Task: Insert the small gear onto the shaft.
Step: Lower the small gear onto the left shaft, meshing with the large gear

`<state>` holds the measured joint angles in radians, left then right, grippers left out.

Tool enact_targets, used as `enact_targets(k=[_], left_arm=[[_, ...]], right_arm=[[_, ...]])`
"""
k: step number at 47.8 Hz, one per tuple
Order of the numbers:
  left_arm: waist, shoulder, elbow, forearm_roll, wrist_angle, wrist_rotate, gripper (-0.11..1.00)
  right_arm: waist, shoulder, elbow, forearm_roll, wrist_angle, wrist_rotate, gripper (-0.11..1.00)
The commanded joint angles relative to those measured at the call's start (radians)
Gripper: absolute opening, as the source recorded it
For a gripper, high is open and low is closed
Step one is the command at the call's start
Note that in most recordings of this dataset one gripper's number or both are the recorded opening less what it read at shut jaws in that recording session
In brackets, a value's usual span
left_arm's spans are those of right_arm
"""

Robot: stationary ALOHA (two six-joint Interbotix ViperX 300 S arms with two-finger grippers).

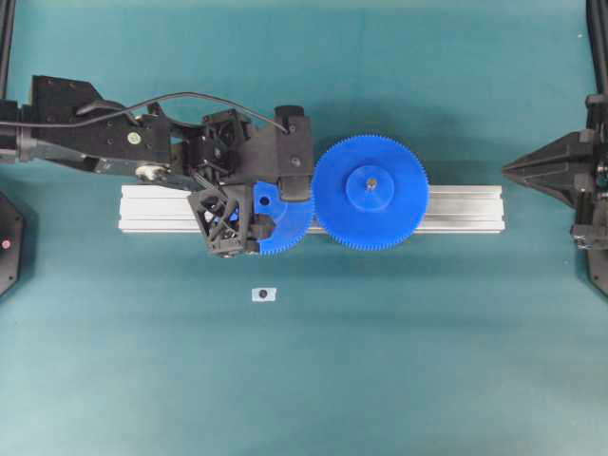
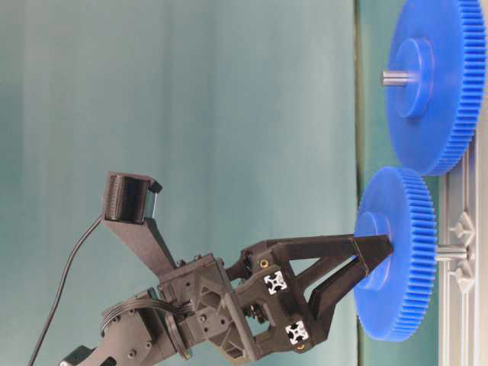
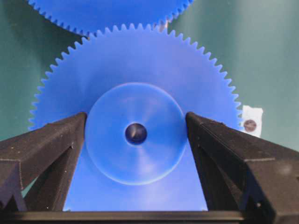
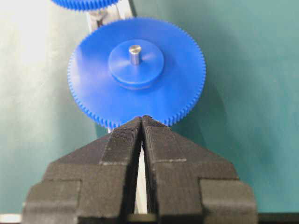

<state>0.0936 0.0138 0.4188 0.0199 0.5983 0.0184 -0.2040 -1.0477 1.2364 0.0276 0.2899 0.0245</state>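
My left gripper [image 1: 266,211] is shut on the raised hub of the small gear [image 1: 285,223], one finger on each side, as the left wrist view [image 3: 135,122] shows. The small gear [image 3: 135,70] has a dark centre hole. In the table-level view the small gear [image 2: 396,252] is held flat over the rail. The shaft [image 2: 450,255], a short grey pin on a silvery bracket [image 2: 462,263], shows between the gear's underside and the rail, in line with the hub. My right gripper [image 1: 508,169] is shut and empty at the right edge, also shown in the right wrist view [image 4: 142,119].
The larger blue gear [image 1: 370,190] sits on its own pin on the aluminium rail [image 1: 465,209], its teeth next to the small gear's. A small white tag with a dark dot [image 1: 263,294] lies on the green mat in front of the rail.
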Motion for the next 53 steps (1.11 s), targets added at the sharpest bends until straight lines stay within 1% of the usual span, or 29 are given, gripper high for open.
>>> enact_targets(k=[1,15,28,37,46,53], left_arm=[[-0.006,-0.031,-0.021,0.002,0.003,-0.002,0.87],[-0.006,-0.028,-0.041,0.002,0.055,0.002,0.87],[-0.006,-0.031,-0.038,0.002,0.064,0.003,0.88],[-0.006,-0.021,-0.026,0.003,0.110,0.011,0.88],[-0.006,0.002,-0.011,0.002,0.110,0.011,0.88],[-0.008,0.000,-0.031,0.003,0.109,0.012,0.88]], right_arm=[[-0.003,0.006,-0.009,0.000,-0.009,0.009,0.11],[-0.003,0.005,-0.009,0.000,-0.009,0.009,0.11],[-0.003,0.006,-0.009,0.000,-0.009,0.009,0.11],[-0.003,0.006,-0.008,0.000,-0.009,0.009,0.11],[-0.003,0.006,-0.005,0.000,-0.018,0.009,0.11],[-0.003,0.005,-0.003,0.000,-0.023,0.009,0.11]])
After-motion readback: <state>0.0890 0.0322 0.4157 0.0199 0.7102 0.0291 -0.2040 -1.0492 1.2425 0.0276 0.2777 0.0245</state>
